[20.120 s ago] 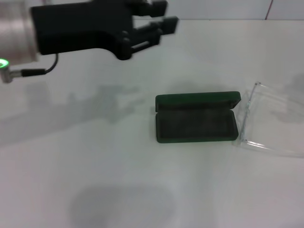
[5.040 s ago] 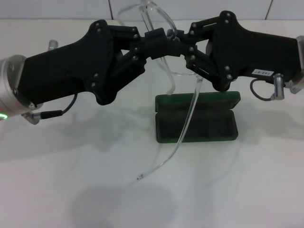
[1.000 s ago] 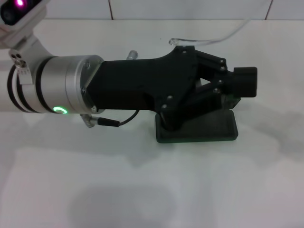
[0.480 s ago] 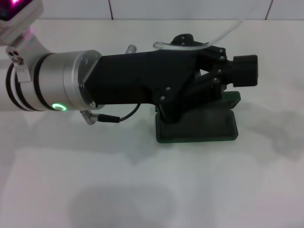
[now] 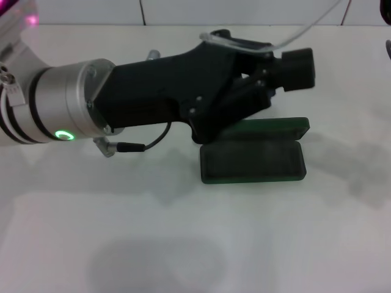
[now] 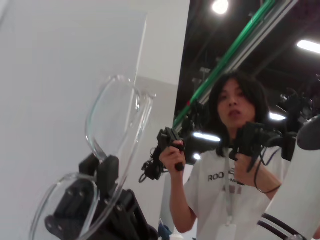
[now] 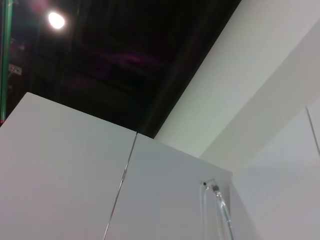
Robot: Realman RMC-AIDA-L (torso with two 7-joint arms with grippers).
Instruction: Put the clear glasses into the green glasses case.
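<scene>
The green glasses case (image 5: 252,162) lies open on the white table, its lid (image 5: 275,127) folded back on the far side and its dark lining empty. My left gripper (image 5: 294,67) hovers above the case's far edge, shut on the clear glasses (image 5: 237,41). One thin clear arm sweeps up to the right from the glasses (image 5: 308,23). In the left wrist view one of the glasses' lenses (image 6: 116,120) stands above the black fingers (image 6: 107,173), the other in front of the gripper. The right wrist view catches a clear arm tip (image 7: 219,202). Only a dark sliver of the right arm (image 5: 388,50) shows at the right edge.
The white table (image 5: 183,244) spreads in front of the case and to both sides. My left arm's silver wrist (image 5: 61,110) and its cable (image 5: 146,145) hang over the table's left half. A person (image 6: 227,165) with hand controllers stands beyond the table.
My left gripper has risen and drawn back to the left with the glasses, uncovering the case's lid and more of its lining.
</scene>
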